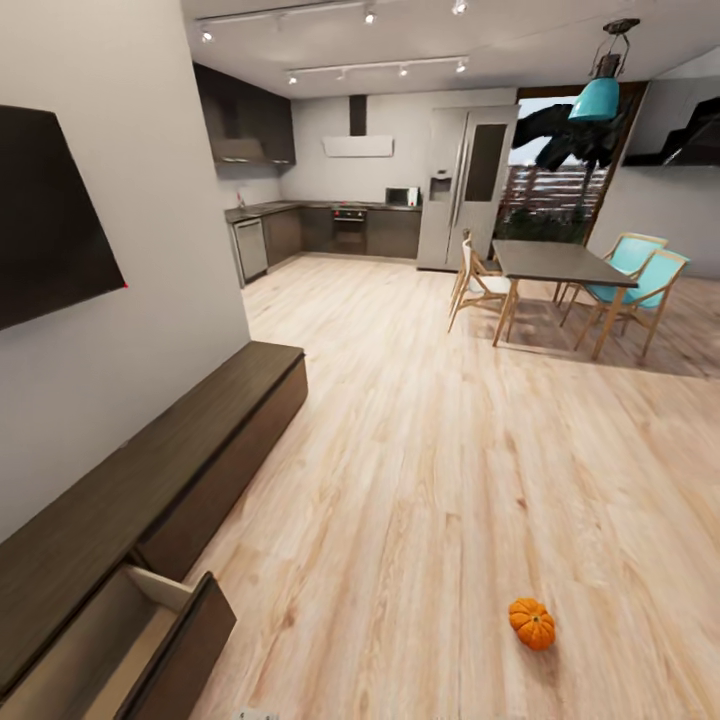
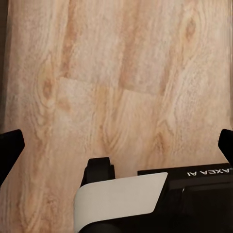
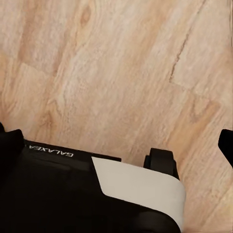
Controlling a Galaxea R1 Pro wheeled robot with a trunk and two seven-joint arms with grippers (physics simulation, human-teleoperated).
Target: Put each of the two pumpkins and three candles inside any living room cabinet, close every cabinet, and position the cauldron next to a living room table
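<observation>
Bright, even render; ceiling spotlights (image 1: 370, 16) lit; soft shadows under dining table (image 1: 560, 262) and pumpkin (image 1: 532, 623); wide-angle stretch at edges; slight softness throughout.

A dark television (image 1: 45, 215) hangs at nine o'clock; a dining table (image 1: 560, 263) with teal chairs (image 1: 640, 275) stands at one o'clock beyond pale wooden floor (image 1: 450, 470).
</observation>
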